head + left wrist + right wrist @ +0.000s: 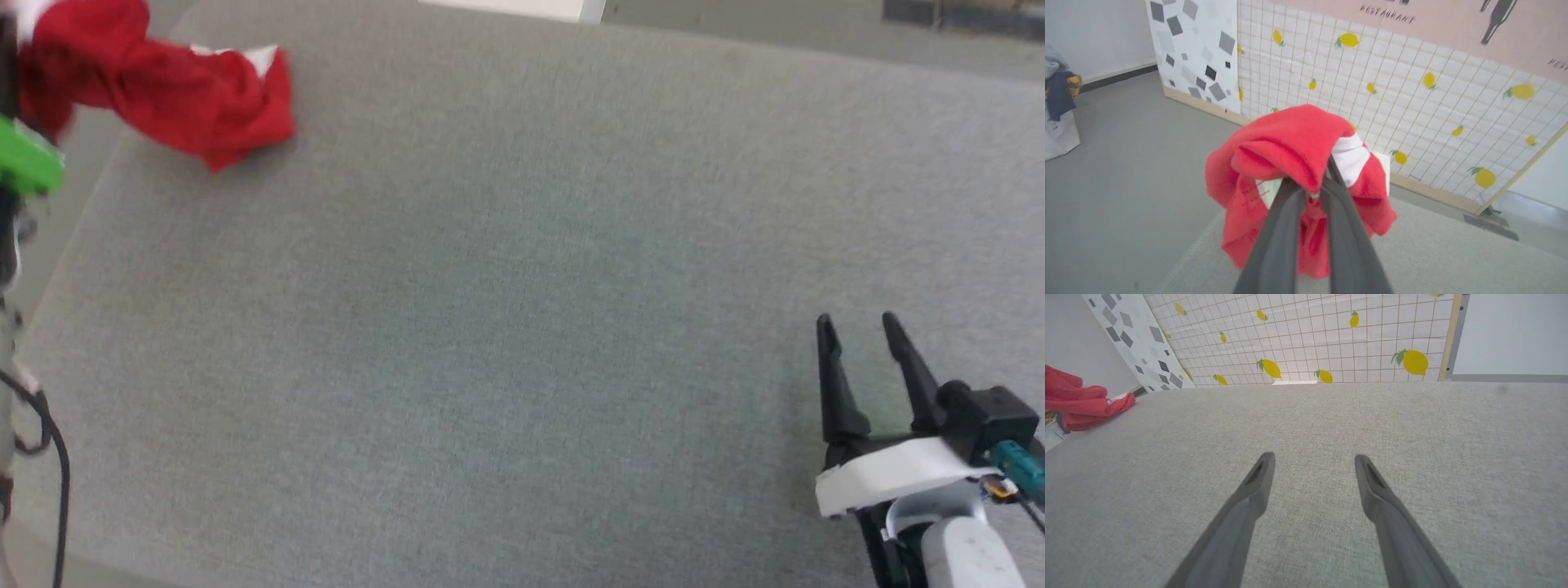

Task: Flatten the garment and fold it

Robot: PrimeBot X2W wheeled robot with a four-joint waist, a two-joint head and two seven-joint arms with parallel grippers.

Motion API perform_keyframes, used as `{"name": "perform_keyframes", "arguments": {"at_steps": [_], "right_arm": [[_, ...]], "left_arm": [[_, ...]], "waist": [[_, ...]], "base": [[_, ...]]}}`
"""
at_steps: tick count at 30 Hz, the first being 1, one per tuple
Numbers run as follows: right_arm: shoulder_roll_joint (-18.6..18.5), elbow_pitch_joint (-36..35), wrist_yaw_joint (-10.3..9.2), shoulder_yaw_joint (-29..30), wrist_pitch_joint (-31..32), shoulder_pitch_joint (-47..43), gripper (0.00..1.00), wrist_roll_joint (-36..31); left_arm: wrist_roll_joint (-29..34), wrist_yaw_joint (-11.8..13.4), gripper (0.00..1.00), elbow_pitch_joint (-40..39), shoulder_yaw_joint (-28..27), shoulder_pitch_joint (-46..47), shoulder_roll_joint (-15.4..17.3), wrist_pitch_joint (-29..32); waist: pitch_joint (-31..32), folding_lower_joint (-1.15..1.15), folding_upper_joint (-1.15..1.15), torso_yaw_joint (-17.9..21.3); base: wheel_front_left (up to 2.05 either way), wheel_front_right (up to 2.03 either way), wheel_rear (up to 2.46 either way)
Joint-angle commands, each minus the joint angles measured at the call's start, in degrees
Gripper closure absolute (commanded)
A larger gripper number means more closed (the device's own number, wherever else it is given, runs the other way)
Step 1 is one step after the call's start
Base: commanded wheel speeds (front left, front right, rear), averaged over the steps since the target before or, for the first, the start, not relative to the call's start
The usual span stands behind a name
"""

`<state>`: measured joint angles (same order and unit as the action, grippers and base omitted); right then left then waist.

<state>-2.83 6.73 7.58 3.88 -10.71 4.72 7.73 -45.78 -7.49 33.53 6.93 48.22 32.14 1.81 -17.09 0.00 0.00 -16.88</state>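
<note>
The garment (163,90) is a crumpled bright red bundle with a bit of white showing, at the far left corner of the grey table (522,286). In the left wrist view it (1290,155) drapes over the tips of my left gripper (1312,188), whose two fingers stand close together, shut on the cloth, with a white band and a pale label beside them. My right gripper (857,327) is open and empty above the table's near right part, far from the garment; its spread fingers (1257,486) show over bare cloth. The red garment (1081,402) lies at the far left there.
A lemon-patterned grid panel (1412,90) and a grey-speckled panel (1192,53) stand beyond the table's far side. A pile of clothes (1059,94) rests on a white box on the grey floor. My left arm's green part (28,159) and cables sit at the table's left edge.
</note>
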Motion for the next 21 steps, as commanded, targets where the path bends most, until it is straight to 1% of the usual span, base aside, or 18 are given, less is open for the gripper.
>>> {"name": "perform_keyframes", "arguments": {"at_steps": [1, 5, 7, 10, 13, 16, 18, 21], "right_arm": [[0.0, 0.9, -0.09, -0.2, -0.9, 0.2, 0.0, 0.8], [0.0, 3.9, -0.09, -0.7, -2.5, -0.1, 0.0, 3.5], [0.0, 5.2, -0.09, -1.1, -3.1, -0.3, 0.0, 4.3], [0.0, 6.3, -0.09, -1.1, -3.7, -0.7, 0.0, 5.1], [0.0, 7.3, -0.09, -0.8, -4.0, -1.2, 0.0, 5.7], [0.0, 7.9, -0.09, -0.6, -4.2, -1.7, 0.0, 5.9], [0.0, 8.2, -0.09, -0.4, -4.2, -2.1, 0.0, 6.0], [0.0, 8.1, -0.09, -0.4, -4.3, -2.3, 0.0, 6.0]], "left_arm": [[-1.2, 0.0, 1.0, -2.9, 1.0, 1.9, 0.0, 0.5], [-3.8, 0.0, 1.0, -12.9, 3.9, 3.7, -1.1, 2.7], [-5.1, 0.0, 1.0, -18.0, 5.6, 3.9, -1.7, 4.7], [-6.3, 0.2, 1.0, -23.1, 7.3, 3.3, -3.0, 7.0], [-7.1, 1.3, 1.0, -27.0, 9.8, 0.9, -5.2, 9.1], [-6.8, 2.3, 1.0, -28.9, 12.7, -3.3, -7.2, 10.0], [-7.0, 2.7, 1.0, -29.1, 15.3, -7.4, -9.2, 10.1], [-5.9, 3.0, 1.0, -26.0, 20.3, -13.9, -11.0, 11.2]], "waist": [[4.5, 0.0, 0.0, 1.9], [7.4, 0.0, 0.0, 4.2], [8.5, 0.0, 0.0, 5.6], [9.2, 0.0, 0.0, 7.1], [9.5, 0.0, 0.0, 8.6], [9.6, 0.0, 0.0, 9.8], [9.8, 0.0, 0.0, 10.4], [10.0, 0.0, 0.0, 11.6]], "base": [[0.0, 0.0, 0.0], [0.0, 0.0, 0.0], [0.0, 0.0, 0.0], [0.0, 0.0, 0.0], [0.0, 0.0, 0.0], [0.0, 0.0, 0.0], [0.0, 0.0, 0.0], [0.0, 0.0, 0.0]]}}
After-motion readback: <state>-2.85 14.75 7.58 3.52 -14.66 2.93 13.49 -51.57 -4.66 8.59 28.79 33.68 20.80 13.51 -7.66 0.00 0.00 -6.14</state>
